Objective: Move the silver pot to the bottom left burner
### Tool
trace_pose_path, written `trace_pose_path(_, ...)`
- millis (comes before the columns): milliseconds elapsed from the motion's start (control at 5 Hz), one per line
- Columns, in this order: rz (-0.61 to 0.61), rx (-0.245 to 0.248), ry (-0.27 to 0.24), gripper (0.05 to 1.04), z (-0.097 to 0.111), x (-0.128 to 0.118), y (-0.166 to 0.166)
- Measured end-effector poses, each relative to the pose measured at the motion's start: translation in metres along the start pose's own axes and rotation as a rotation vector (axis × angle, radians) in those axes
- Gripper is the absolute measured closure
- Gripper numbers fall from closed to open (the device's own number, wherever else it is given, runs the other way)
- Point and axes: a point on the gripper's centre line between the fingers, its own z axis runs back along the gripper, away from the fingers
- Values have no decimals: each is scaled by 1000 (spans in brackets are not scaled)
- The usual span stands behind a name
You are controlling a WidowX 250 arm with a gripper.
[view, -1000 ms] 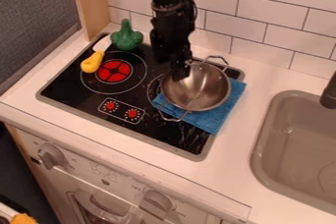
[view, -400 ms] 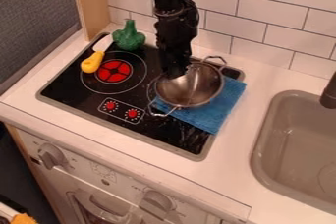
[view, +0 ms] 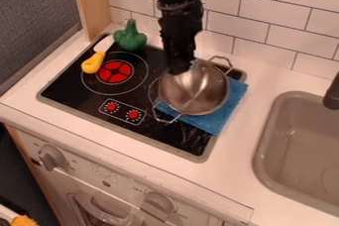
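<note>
Hanging by the silver pot (view: pixel 198 92) is the tool (view: pixel 178 69).

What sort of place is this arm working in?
Looks like a toy kitchen: a black stovetop with a red burner, a grey sink basin set in the white counter, and white wall tiles behind.

The round silver metal pot (view: pixel 202 91) is over the blue cloth (view: pixel 230 107), at the right of the black stovetop (view: pixel 71 90). At its back left, a yellow-handled knife (view: pixel 92 64) lies beside a green bulbous vegetable (view: pixel 130 39). Rightward is the grey rounded sink (view: pixel 291 145).
</note>
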Motion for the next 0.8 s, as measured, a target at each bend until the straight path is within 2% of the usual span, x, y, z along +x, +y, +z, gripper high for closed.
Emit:
trace_pose_path(200, 91, 0, -84, 1022, 43, -6, 25)
trace_pose_path(400, 221, -9, -100, 1025, 69, -39, 59)
trace_pose_path(800, 337, -62, -13, 1026, 57, -99, 92)
